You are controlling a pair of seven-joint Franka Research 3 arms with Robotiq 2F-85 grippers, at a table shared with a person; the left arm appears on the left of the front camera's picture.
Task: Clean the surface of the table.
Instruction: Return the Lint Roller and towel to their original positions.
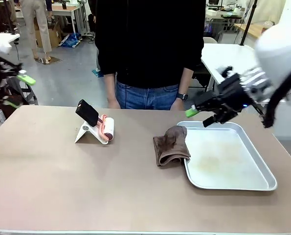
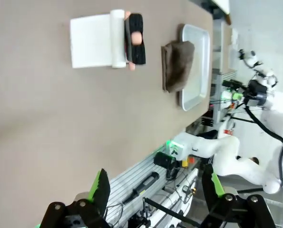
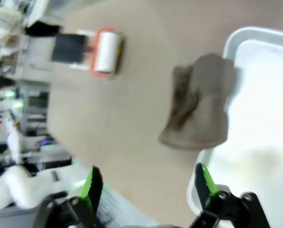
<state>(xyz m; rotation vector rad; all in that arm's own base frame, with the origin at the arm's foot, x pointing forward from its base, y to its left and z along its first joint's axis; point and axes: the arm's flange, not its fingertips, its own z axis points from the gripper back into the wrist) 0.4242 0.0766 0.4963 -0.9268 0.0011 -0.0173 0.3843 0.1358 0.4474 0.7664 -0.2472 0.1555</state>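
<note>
— How do the pincers stand?

— Both wide apart and holding nothing. The right pincer (image 1: pixel 203 116) hangs in the air over the far left corner of the tray (image 1: pixel 262 183), touching nothing; its green pads (image 1: pixel 191 112) point toward the middle. The left pincer (image 1: pixel 19 90) sits off the worktop's far left corner, also clear of everything.

— And the worktop?

— The worktop (image 1: pixel 62 186) fills the foreground, a broad matte beige-brown slab with a pale edge. A person in a dark top and jeans stands at its far side, hands (image 1: pixel 177 104) down by the edge. Behind them is a workshop floor with other white-topped tables.

— What lies on it?

— Left of middle, a lint roller (image 1: pixel 106 128) with a pale roll and orange-pink ends rests on a white wedge stand (image 1: pixel 84 133); a black block (image 1: pixel 87 112) leans tilted above it. Right of middle, a brown cloth (image 1: pixel 171 145), soft and crumpled, drapes over the tray's left rim, partly on the worktop.

— The tray itself?

— Silver metal, rectangular, rounded corners, shallow raised rim, with a faint yellowish smear on its floor.
</note>
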